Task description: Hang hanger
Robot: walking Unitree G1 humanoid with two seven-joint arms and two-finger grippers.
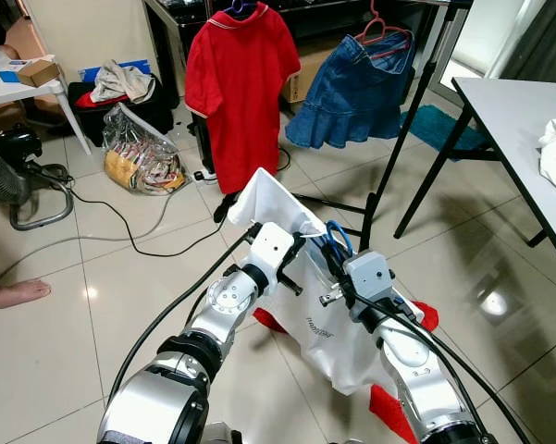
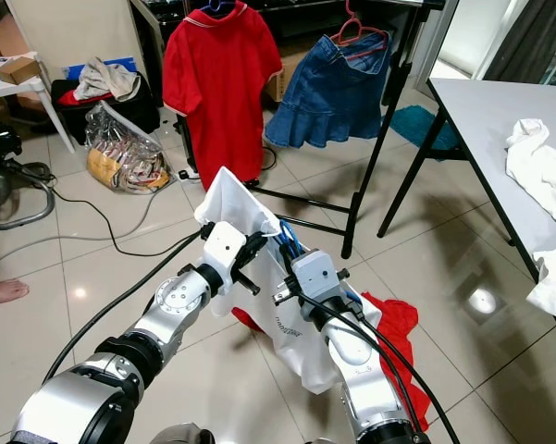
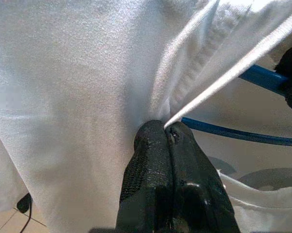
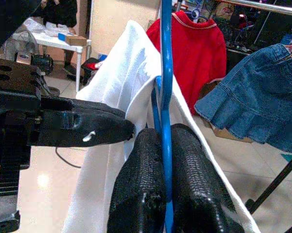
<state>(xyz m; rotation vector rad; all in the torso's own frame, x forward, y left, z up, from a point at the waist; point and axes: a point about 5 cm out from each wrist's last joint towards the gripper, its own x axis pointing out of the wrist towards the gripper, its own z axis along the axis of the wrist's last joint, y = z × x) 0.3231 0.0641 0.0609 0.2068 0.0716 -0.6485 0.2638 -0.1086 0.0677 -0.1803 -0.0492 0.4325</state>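
At the centre of the head views, both arms are holding up a white shirt (image 1: 328,324) on a blue hanger (image 4: 165,97). The left gripper (image 3: 169,130) is pinching a fold of the shirt's collar with its fingers pressed together, while the right gripper (image 4: 164,145) is clamping its fingers tightly around the hanger's wire. Behind them, a red shirt (image 1: 239,88) and a denim skirt (image 1: 356,92) are hanging on a rack in the upper middle of the frame
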